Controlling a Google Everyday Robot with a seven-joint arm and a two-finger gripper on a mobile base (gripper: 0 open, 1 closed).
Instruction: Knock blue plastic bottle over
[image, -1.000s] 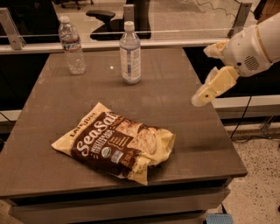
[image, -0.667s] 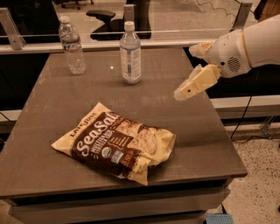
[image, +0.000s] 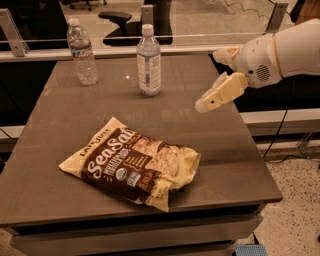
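The blue plastic bottle (image: 149, 62) stands upright at the back middle of the grey table (image: 235, 150). It is pale bluish with a white cap and a large white-and-blue label. My gripper (image: 207, 80) hangs above the table's right side, reaching in from the right on a white arm. It is to the right of the bottle, about a bottle's height away, and not touching it. Its two cream fingers (image: 222, 91) are spread apart and hold nothing.
A clear ribbed water bottle (image: 82, 52) stands upright at the back left. A brown and cream snack bag (image: 132, 162) lies flat on the front half of the table. A glass rail (image: 190, 37) runs behind the table's far edge.
My gripper has moved left across the table's right side, closer to the blue bottle. Both bottles and the bag have not moved.
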